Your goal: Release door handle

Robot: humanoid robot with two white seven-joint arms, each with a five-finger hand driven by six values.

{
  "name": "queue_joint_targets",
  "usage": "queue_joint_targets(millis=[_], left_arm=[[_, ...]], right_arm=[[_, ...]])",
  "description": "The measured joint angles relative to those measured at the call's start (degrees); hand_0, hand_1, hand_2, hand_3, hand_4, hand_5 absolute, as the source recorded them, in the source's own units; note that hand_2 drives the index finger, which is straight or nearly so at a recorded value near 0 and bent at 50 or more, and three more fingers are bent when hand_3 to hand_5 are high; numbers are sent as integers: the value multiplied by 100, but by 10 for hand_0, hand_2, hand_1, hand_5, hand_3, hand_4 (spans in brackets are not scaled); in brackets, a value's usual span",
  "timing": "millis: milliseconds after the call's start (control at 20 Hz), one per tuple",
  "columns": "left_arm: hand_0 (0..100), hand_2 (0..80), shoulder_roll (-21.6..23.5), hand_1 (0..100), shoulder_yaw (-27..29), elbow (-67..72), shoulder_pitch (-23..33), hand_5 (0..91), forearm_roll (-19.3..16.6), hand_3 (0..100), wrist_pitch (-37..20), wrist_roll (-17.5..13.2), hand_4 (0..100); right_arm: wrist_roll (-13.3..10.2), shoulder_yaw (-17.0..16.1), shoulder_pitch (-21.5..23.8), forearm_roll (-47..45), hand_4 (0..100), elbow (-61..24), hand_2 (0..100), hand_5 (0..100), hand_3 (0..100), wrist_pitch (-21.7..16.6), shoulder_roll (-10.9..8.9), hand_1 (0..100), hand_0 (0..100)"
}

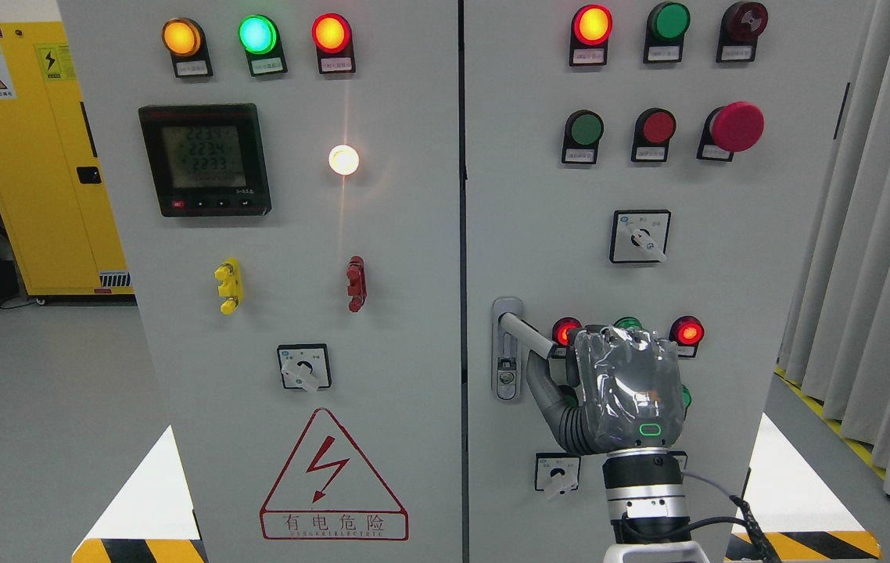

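A: In the head view, where is the hand sitting?

B: The right hand [623,391], grey and wrapped in clear plastic, is coming up from the bottom edge right of the middle and is resting against the right door of the pale grey metal electrical cabinet [726,274].

A: And the handle?

B: The silver swing-out metal door handle [525,327] is standing at the left edge of that right door, low down. Its lever is sticking out to the right from its long grey backplate [507,349], tilted slightly downward.

A: Is the hand holding it?

B: The thumb is curling up beneath the lever and the lever's far end is showing left of the palm, so the hand is looking to be beside the handle, not closed around it. The other fingers are hidden behind the back of the hand.

A: What is showing around it?

B: 3 small round indicator lamps are peeking above the knuckles: 2 glowing red, 1 green between them. A white rotary switch [558,474] is sitting just left of the wrist. On the left door, a red-outlined triangular warning sign [333,478] is showing low down, and a black digital meter [205,159] is glowing higher up.
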Motion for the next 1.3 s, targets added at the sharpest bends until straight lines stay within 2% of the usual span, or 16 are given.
queue_joint_targets(millis=[1300], left_arm=[[120,0,0,556,0,0,0,0,0,0,0,0,0]], right_arm=[[10,-17,-53,-6,1000,-1,904,1000,1000,2,-12,387,576]])
